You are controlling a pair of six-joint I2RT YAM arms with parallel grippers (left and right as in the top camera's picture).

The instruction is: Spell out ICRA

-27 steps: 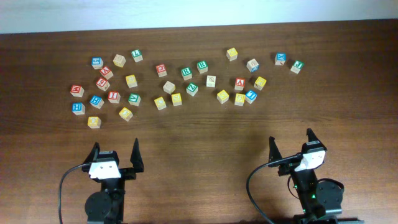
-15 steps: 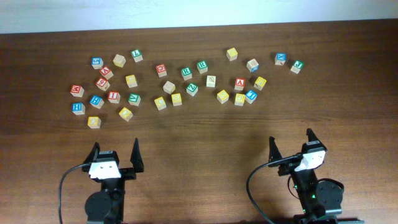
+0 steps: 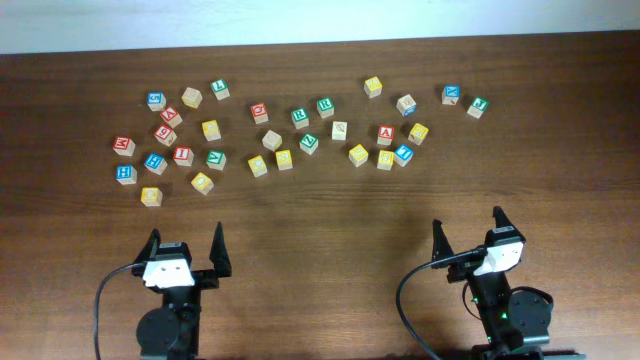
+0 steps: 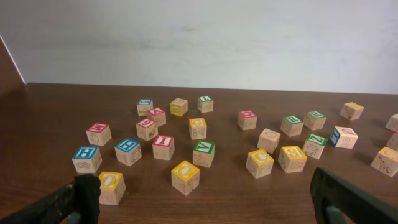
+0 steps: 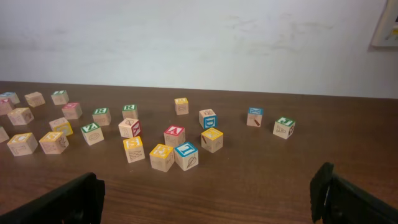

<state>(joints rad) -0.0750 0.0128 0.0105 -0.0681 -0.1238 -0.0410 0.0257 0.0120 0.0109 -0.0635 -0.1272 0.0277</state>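
Observation:
The red-faced I cube lies in the left cluster and also shows in the left wrist view. The red-faced A cube lies right of centre, also in the right wrist view. A green-faced R cube sits mid-table. A yellow-faced cube may be the C; its letter is too small to be sure. My left gripper and right gripper are both open and empty near the front edge, well short of the cubes.
Several other alphabet cubes with blue, yellow, green and red faces are scattered across the far half of the dark wooden table. Two yellow O cubes lie nearest my left gripper. A white wall stands behind the table.

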